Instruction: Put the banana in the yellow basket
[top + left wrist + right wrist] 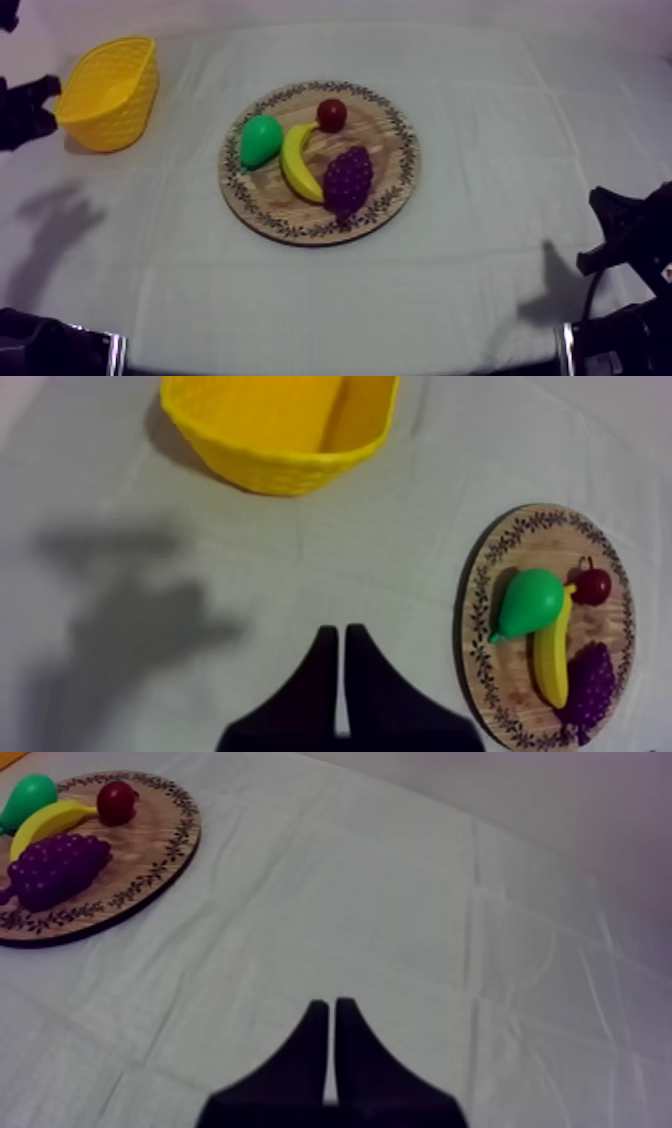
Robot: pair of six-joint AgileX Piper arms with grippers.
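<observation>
You have a table [500, 120] under a grey-white cloth [180, 270]. The cloth is mostly flat, with a few thin fold lines running across it. Dark shadows [60, 215] of the arms fall on it at both sides. Past the far edge of the table the room is dim and grey, and you cannot tell what is back there. A round wooden board [395, 150] with a leafy ring around its rim lies in the middle of the table. A yellow basket [108, 92] stands at the far left, well apart from the board. The banana [298, 160] is on the board. It is bright yellow, smooth and bent like a smile, and it lies flat. It sits between the green pear [260, 140] and the purple grapes [347, 180], right beside both. One tip of it points at the small red fruit [331, 114] and ends close to it. Your left tool [340, 632] is clenched with nothing in it, its two black fingers pressed together over bare cloth, with the basket ahead of it and the board off to one side. Your right tool [331, 1004] is clenched on nothing too, over bare cloth and well apart from the board.
</observation>
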